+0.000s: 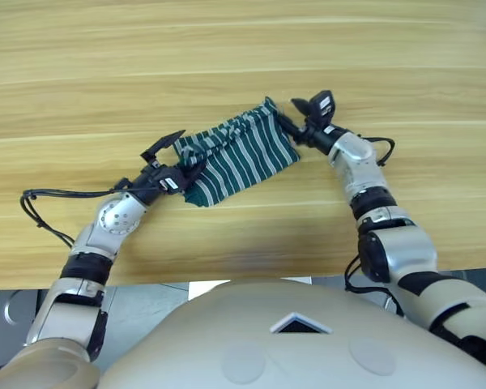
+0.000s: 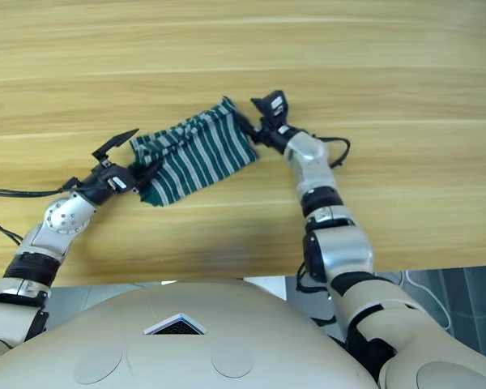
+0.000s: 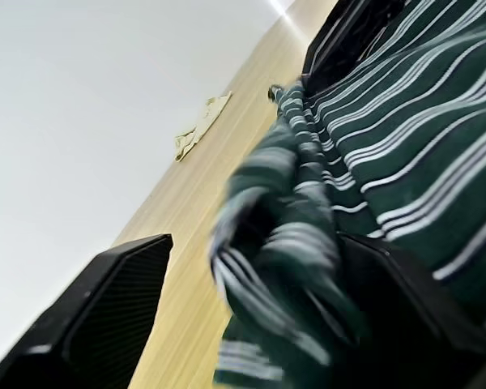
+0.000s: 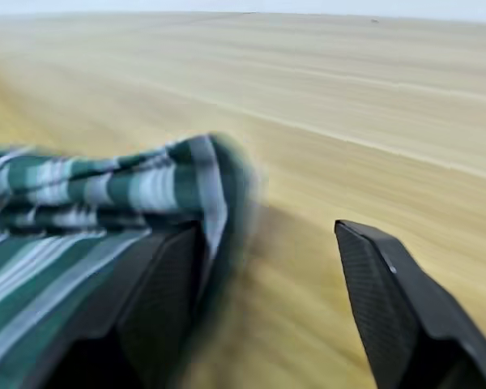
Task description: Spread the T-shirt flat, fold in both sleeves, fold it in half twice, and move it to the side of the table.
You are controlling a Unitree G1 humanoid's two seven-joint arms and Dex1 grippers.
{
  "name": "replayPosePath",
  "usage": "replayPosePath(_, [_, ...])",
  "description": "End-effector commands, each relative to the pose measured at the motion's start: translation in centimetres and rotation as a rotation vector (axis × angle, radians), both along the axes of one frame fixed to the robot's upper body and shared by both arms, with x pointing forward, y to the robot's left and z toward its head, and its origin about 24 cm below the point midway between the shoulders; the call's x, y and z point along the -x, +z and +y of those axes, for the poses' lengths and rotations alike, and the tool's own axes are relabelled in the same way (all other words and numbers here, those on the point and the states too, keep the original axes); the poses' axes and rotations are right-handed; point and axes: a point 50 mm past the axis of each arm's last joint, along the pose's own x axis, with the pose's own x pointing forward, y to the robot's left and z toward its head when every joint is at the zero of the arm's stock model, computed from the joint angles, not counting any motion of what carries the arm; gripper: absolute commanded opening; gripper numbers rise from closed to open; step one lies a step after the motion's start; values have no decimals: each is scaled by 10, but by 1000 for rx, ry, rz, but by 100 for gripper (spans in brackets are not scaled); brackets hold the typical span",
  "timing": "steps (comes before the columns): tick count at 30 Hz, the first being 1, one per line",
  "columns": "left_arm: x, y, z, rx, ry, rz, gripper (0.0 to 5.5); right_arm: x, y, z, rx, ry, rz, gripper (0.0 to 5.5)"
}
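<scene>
The left arm [image 1: 113, 219] & right arm [image 1: 364, 174]: silver-grey rounded shells w/ black joint rings. Black cables [image 1: 65, 193] loop beside them (longest at the frame's left edge). The left gripper [image 1: 190, 150] and right gripper [image 1: 290, 113] are black; a small white label [image 1: 326, 104] sits on the right one.

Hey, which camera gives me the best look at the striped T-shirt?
The left eye view: the whole T-shirt is in sight, bunched up and held between the two grippers. The right eye view shows much the same. The wrist views each show a striped edge up close.
</scene>
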Motion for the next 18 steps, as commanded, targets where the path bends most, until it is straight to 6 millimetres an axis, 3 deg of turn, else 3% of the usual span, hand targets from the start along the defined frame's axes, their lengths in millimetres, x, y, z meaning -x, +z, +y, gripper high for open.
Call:
replayPosePath(1, [2,-16,0,-35,12,73,376,10,1,2,-102,30,6,294])
replayPosePath(5, [-12,-1,-5,47,36,-29,376,40,61,18,-169,181,-394,294])
replayPosePath(7, [-15,9,-1,105,78,-84,376,57,77,21,-95,227,-520,294])
replayPosePath(12, [-24,40,13,326,232,-228,376,88,74,46,131,361,-646,294])
replayPosePath(18, [-41,21,34,234,425,-147,376,76,46,77,223,436,-550,294])
